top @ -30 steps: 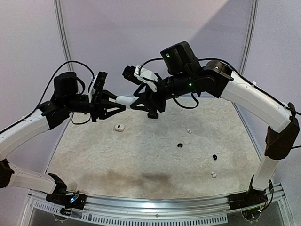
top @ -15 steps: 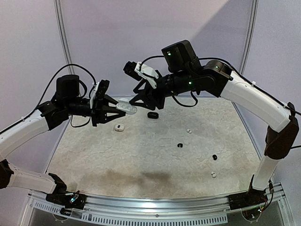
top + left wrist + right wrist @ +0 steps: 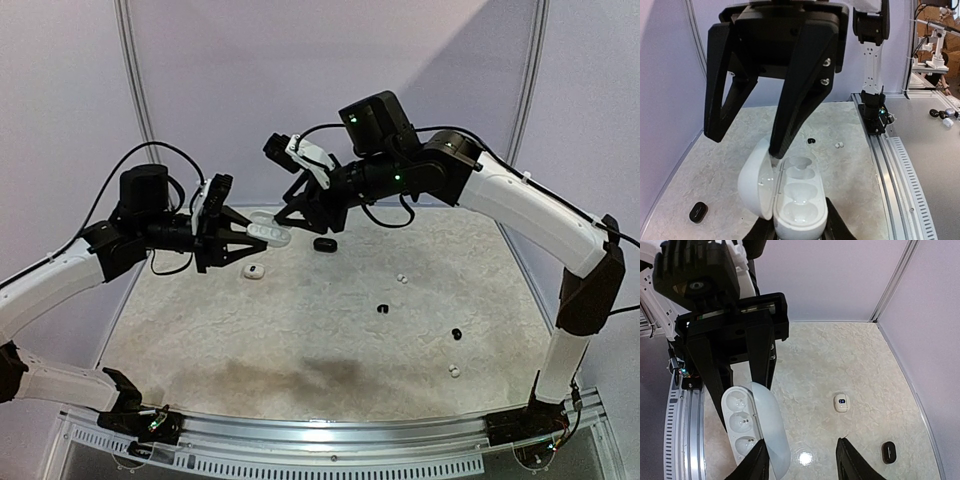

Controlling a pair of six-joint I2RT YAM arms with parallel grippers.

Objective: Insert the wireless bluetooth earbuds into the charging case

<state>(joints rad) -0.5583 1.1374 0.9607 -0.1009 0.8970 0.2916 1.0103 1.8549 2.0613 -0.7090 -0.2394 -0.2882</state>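
Observation:
My left gripper (image 3: 250, 233) is shut on a white oval charging case (image 3: 270, 232) and holds it in the air above the table's far left. In the left wrist view the case (image 3: 799, 200) lies open with its lid (image 3: 755, 177) swung to the left and its wells bare. My right gripper (image 3: 746, 144) hangs open over the case, one fingertip (image 3: 777, 148) at the lid's hinge edge. From the right wrist view the lid (image 3: 772, 427) sits beside my right gripper's (image 3: 802, 465) left finger. On the table lie white earbuds (image 3: 401, 279), another white one (image 3: 454, 371) and two black ones (image 3: 382, 308), (image 3: 456, 333).
A black oval case (image 3: 323, 243) and a small white case (image 3: 253, 271) lie on the table under the two grippers. The metal rail (image 3: 330, 435) runs along the near edge, and white walls close in the back and sides.
The left gripper has carried the case slightly down. The right gripper has come off the case's end and now stands just above it, jaws a little narrower.

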